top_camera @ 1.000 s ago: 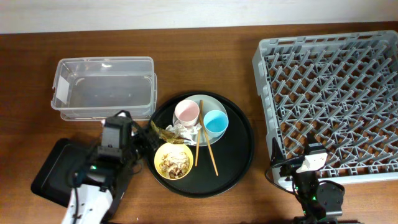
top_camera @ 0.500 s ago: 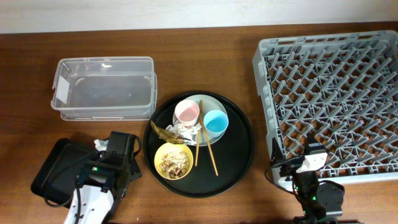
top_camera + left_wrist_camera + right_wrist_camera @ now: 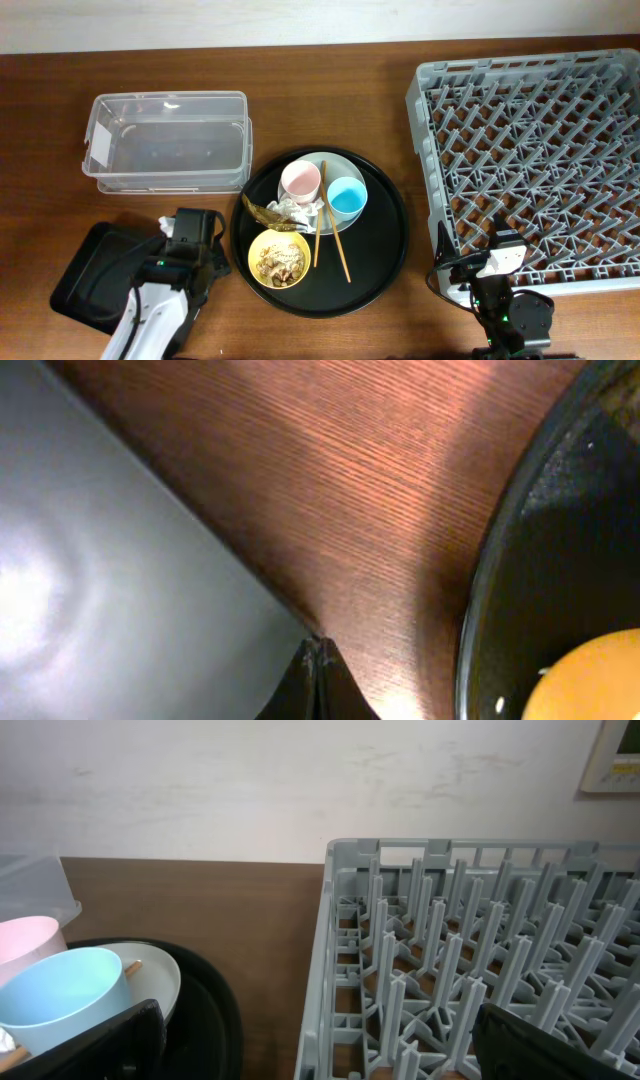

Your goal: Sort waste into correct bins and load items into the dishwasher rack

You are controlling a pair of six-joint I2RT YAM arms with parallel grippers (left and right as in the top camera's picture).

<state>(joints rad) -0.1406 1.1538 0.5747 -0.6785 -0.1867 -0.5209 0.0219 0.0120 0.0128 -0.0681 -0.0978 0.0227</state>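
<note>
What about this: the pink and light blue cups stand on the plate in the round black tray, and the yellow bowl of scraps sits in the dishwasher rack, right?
Not quite. In the overhead view the yellow bowl of scraps sits on the round black tray, beside the plate, not in the dishwasher rack. The rest holds.

Even light, blurred left-wrist close-up

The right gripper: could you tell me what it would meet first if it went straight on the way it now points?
Probably the far end of the dishwasher rack or the white wall behind it, ahead of the open right gripper; depth is unclear.
</note>
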